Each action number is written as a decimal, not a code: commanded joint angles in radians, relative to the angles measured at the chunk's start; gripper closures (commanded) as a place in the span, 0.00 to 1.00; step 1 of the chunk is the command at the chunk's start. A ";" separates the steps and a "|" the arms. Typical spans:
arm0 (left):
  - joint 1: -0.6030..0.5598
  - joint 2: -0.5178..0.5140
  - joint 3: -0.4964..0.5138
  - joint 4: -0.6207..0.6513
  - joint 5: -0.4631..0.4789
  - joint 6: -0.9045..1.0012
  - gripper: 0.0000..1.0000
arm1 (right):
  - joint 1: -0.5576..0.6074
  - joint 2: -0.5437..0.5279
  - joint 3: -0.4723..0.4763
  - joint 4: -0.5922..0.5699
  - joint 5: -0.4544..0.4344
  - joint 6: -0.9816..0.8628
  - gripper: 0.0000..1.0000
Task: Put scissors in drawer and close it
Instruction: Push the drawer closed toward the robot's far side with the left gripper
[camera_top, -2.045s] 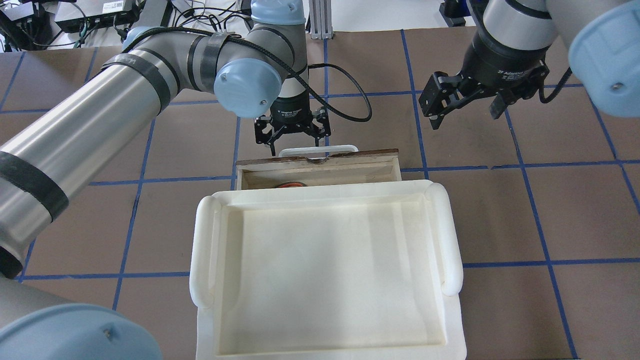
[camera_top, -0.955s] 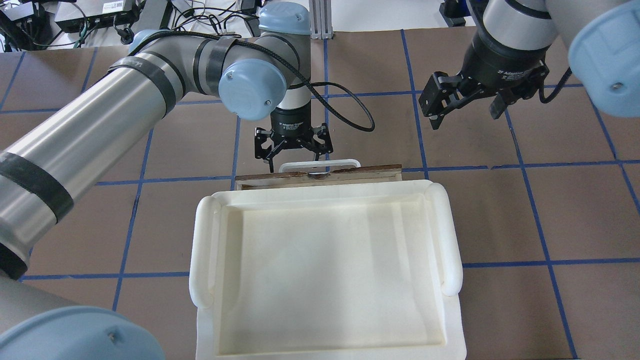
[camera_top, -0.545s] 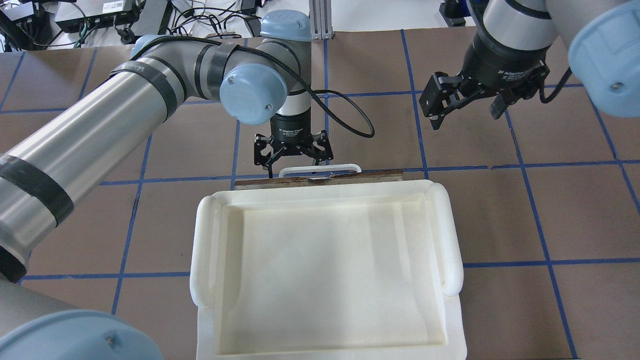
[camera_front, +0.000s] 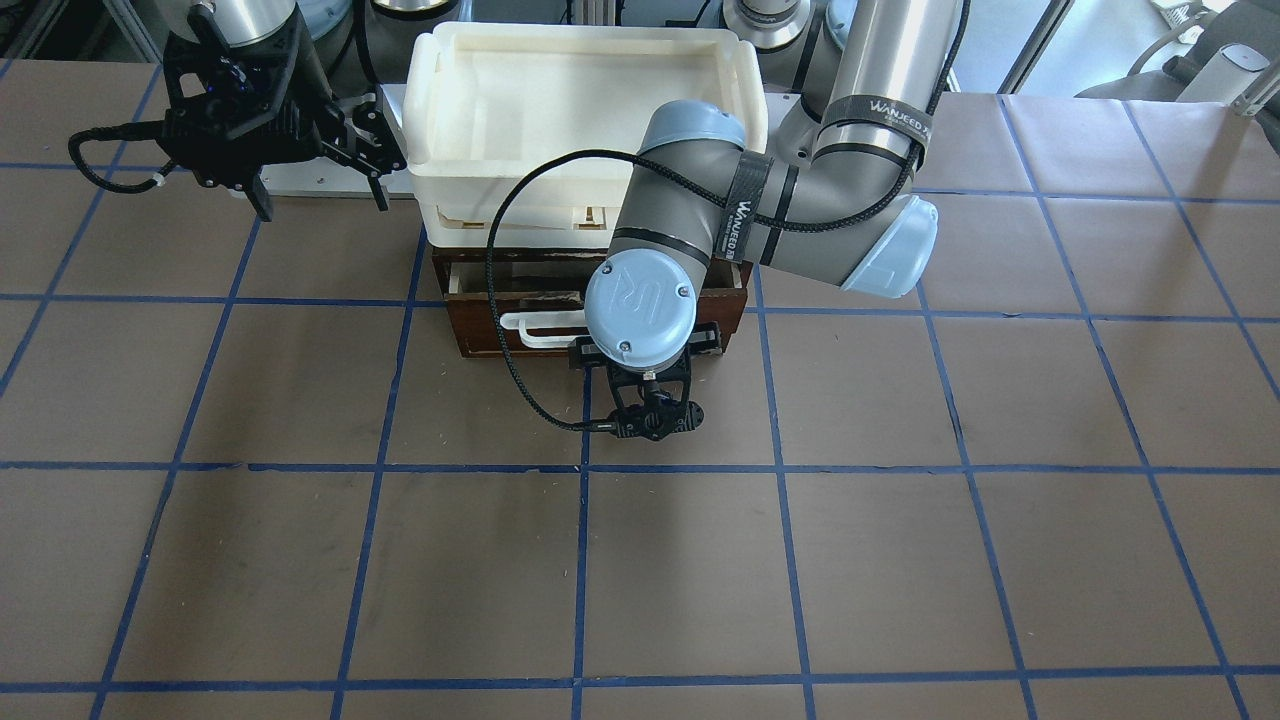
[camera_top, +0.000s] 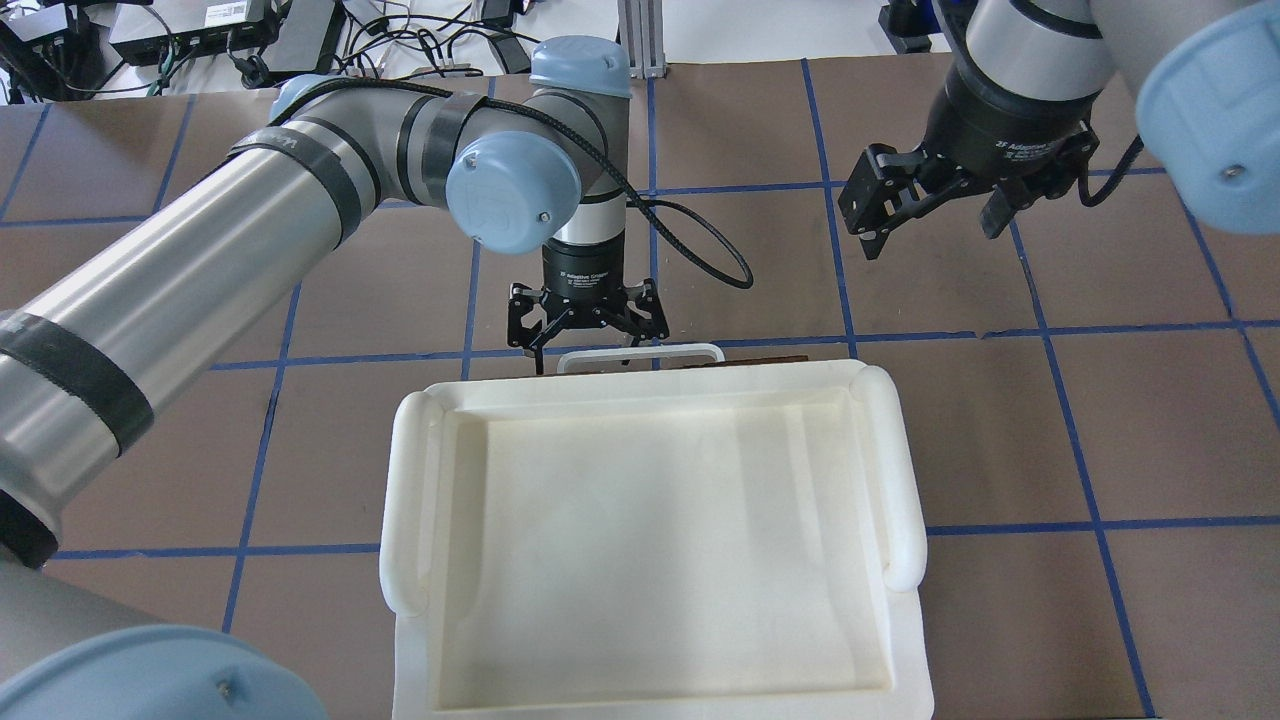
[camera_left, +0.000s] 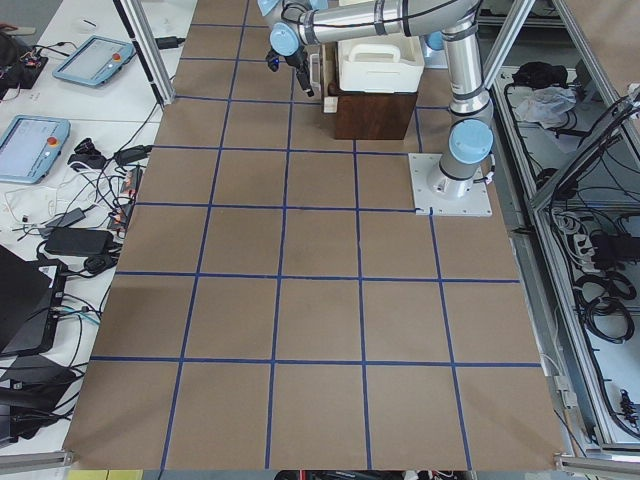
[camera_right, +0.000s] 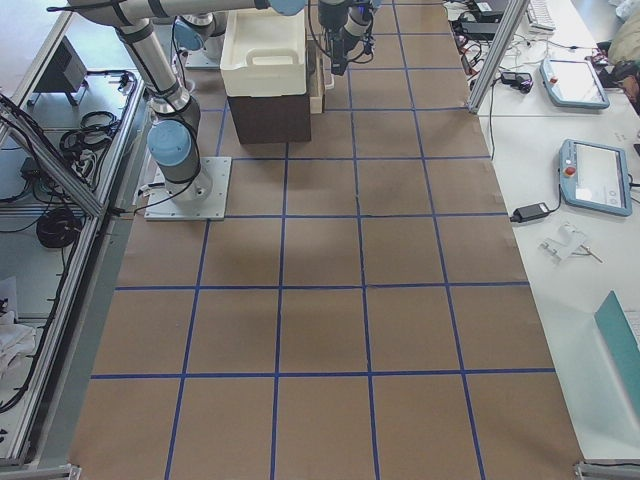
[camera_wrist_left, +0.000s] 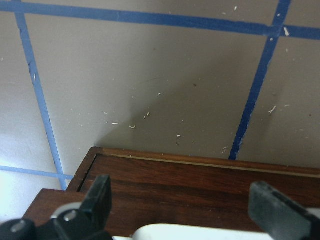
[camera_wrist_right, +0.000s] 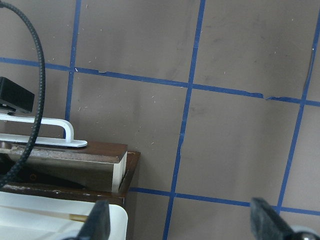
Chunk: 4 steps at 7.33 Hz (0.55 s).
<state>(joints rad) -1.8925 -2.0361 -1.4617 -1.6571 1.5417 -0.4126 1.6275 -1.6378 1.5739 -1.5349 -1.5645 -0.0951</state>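
The drawer (camera_front: 475, 340) has been pushed nearly shut under the tray (camera_top: 640, 385) by the spread-fingered left gripper (camera_top: 590, 347), so only a last nudge is judged needed.

overhead: looking forward and down from behind the robot | front: facing it steeply | sides: viewing from far off along the bench (camera_left: 300, 300) | wrists: peering close, both sharing the drawer (camera_front: 480, 335) with the front view
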 joint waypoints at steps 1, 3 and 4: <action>0.000 0.011 0.000 -0.044 -0.002 -0.002 0.00 | 0.000 0.000 0.000 -0.001 0.000 0.000 0.00; 0.000 0.011 0.000 -0.075 -0.006 -0.015 0.00 | 0.000 0.001 0.000 -0.001 0.000 0.000 0.00; 0.000 0.013 0.000 -0.081 -0.014 -0.015 0.00 | 0.000 0.000 0.000 -0.001 -0.002 0.000 0.00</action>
<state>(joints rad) -1.8929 -2.0243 -1.4619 -1.7278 1.5354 -0.4260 1.6275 -1.6373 1.5738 -1.5355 -1.5650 -0.0951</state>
